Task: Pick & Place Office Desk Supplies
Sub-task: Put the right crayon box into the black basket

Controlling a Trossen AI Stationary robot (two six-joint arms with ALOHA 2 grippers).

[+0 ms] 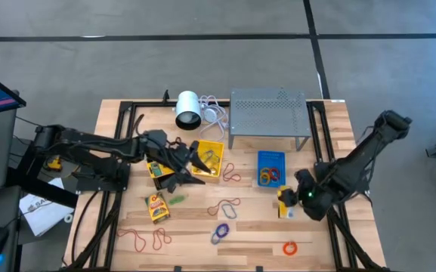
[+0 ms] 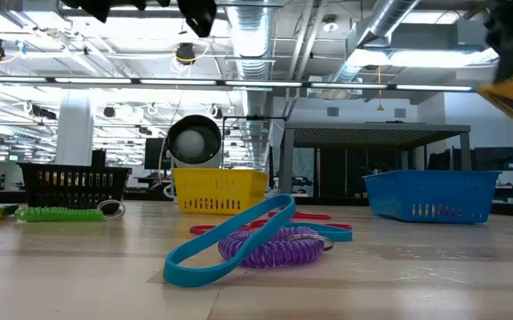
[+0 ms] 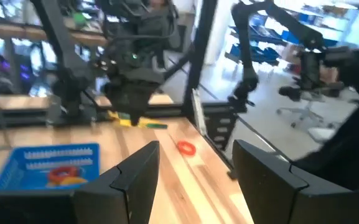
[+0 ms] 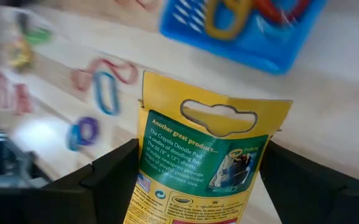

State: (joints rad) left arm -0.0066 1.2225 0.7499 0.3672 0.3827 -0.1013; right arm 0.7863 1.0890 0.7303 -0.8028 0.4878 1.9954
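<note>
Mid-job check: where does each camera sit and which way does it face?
High: overhead, straight down on table; both arms show.
Low: tabletop level, facing the room past blue band and purple coil.
Left wrist: on left arm, past its open gripper toward blue bin and the right arm.
Right wrist: on right arm, over its gripper shut on packet.
Shared: all four show the blue bin.

Yellow bin (image 1: 208, 159): centre, near black bin (image 1: 159, 169). Blue bin (image 1: 270, 167): right of centre, containing bands. Packet (image 4: 198, 163): yellow-green, upright, clamped in right gripper (image 1: 292, 198). Second packet (image 1: 156, 207): flat, front left. Rubber bands (image 1: 221, 232): scattered across front.
</note>
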